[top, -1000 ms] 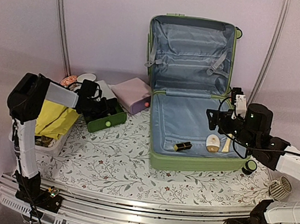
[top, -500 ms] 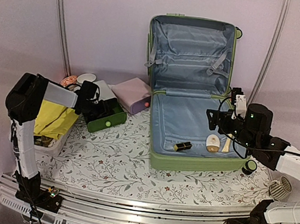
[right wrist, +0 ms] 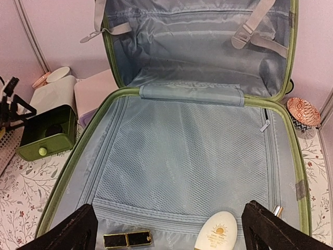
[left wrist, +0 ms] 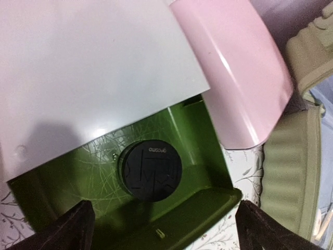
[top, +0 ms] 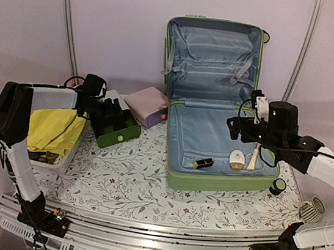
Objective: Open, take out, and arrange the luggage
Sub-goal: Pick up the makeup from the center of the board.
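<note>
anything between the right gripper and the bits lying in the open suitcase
Nothing visible. The right gripper hovers, jaws open, above the open luggage. The white bottle and the gold-and-black tube lie uncovered on the mesh lining, and the straps sit up in the lid.

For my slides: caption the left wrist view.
Open left claw over the green drawer holding a black disc, pink box beside.

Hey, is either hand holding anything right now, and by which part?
Nothing is held. The left hand hangs open over the green drawer, the right hand open over the luggage.
</note>
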You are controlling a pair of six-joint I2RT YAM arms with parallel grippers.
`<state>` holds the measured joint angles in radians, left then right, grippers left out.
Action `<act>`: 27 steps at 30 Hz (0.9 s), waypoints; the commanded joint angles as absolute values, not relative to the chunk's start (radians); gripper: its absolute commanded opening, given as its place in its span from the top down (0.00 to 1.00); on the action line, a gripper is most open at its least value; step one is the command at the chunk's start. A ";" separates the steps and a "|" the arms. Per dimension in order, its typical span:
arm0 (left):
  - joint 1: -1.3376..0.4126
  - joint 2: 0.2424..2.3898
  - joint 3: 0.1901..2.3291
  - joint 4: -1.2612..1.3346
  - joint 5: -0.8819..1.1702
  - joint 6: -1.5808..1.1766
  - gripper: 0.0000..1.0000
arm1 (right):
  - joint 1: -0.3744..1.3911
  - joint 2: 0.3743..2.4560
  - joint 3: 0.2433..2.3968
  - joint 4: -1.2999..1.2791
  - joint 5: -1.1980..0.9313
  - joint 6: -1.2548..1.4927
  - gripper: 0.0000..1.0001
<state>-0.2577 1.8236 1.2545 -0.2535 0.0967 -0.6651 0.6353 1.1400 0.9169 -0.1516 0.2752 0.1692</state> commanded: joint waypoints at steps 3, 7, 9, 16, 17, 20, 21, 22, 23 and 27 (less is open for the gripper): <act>-0.366 1.584 1.309 -0.388 0.008 -0.595 0.02 | 0.541 1.301 1.111 -0.604 0.137 0.238 0.01; -0.409 1.463 1.290 -0.360 0.020 -0.589 0.02 | 0.452 1.315 1.096 -0.639 0.064 0.284 0.01; -0.409 1.409 1.251 -0.326 0.013 -0.594 0.02 | 0.406 1.302 1.086 -0.627 0.033 0.303 0.01; -0.408 1.170 0.971 0.042 0.038 -0.531 0.02 | 0.285 1.289 1.044 -0.565 0.029 0.420 0.06; -0.408 1.144 0.940 0.086 0.052 -0.519 0.02 | 0.283 1.289 1.040 -0.555 0.047 0.441 0.13; -0.407 1.108 0.903 0.153 0.102 -0.471 0.02 | 0.282 1.310 1.040 -0.529 0.091 0.489 0.31; -0.407 1.106 0.912 0.147 0.115 -0.458 0.02 | 0.282 1.326 1.047 -0.530 0.105 0.499 0.36; -0.407 1.107 0.922 0.137 0.125 -0.448 0.02 | 0.282 1.344 1.054 -0.533 0.116 0.511 0.37; -0.407 1.109 0.932 0.126 0.133 -0.443 0.02 | 0.282 1.362 1.064 -0.535 0.125 0.517 0.39; -0.407 1.109 0.926 0.098 0.140 -0.456 0.02 | 0.282 1.428 1.084 -0.558 0.163 0.554 0.40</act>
